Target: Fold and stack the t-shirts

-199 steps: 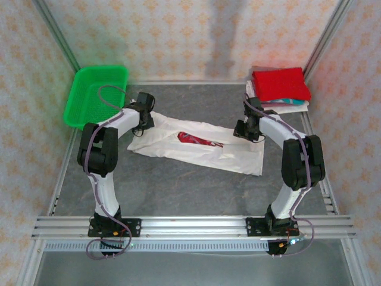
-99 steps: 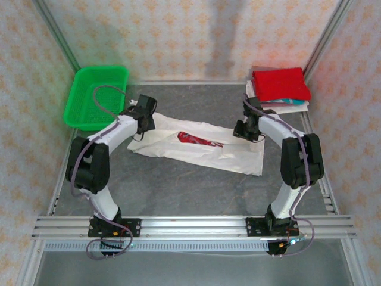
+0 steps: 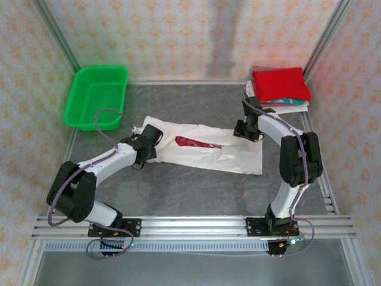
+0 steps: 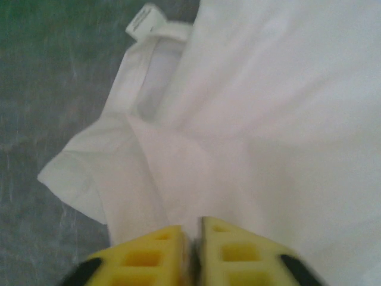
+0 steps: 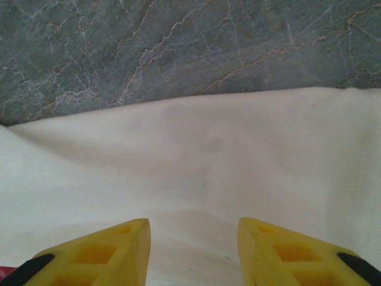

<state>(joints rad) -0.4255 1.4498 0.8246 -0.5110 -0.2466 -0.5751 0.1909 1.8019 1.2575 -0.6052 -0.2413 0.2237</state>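
Observation:
A cream-white t-shirt [image 3: 229,154] with a red splatter graphic [image 3: 191,141] lies partly folded across the middle of the table. My left gripper [image 3: 152,136] is at its left end, slightly open just above the cloth [image 4: 268,119]; the neck label [image 4: 143,18] shows beyond the gripper [image 4: 191,229]. My right gripper [image 3: 244,131] hovers open over the shirt's far right edge [image 5: 208,155], its two fingers wide apart [image 5: 193,229] with nothing between them. Folded t-shirts are stacked at the back right, a red one [image 3: 280,83] on top of white and teal-edged ones [image 3: 293,105].
A green plastic mesh basket [image 3: 98,95] stands at the back left corner. Grey stone-patterned tabletop [image 3: 196,190] lies bare in front of the shirt. Metal frame rails run along the table's sides and near edge.
My left arm has swung toward the near side. The right arm has stayed still.

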